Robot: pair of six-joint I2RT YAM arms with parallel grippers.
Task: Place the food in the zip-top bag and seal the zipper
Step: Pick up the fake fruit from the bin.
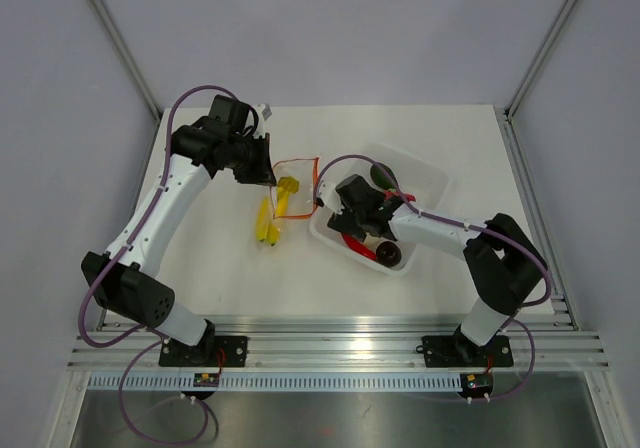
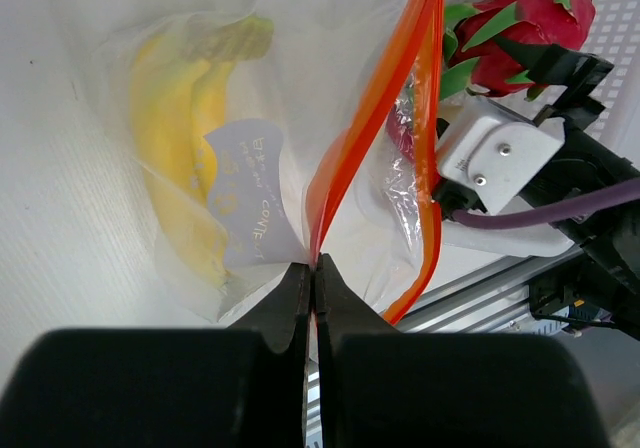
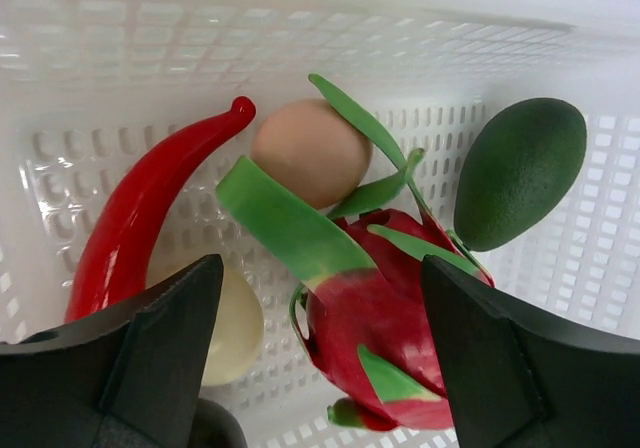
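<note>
The left wrist view and the top external view show the left gripper (image 2: 312, 280) pinched shut on the zipper (image 2: 380, 98), with the banana (image 2: 175, 118) inside the zip-top bag (image 2: 300, 68); the right wrist view shows the right gripper (image 3: 320, 363) with fingers apart either side of the dragon fruit (image 3: 380, 318) in the tray (image 3: 100, 28), beside the chilli (image 3: 140, 218) and avocado (image 3: 520, 173).

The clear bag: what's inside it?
A yellow banana shows through the zip-top bag's crinkly plastic. A grey label covers part of the banana, and anything beneath the banana cannot be seen.
</note>
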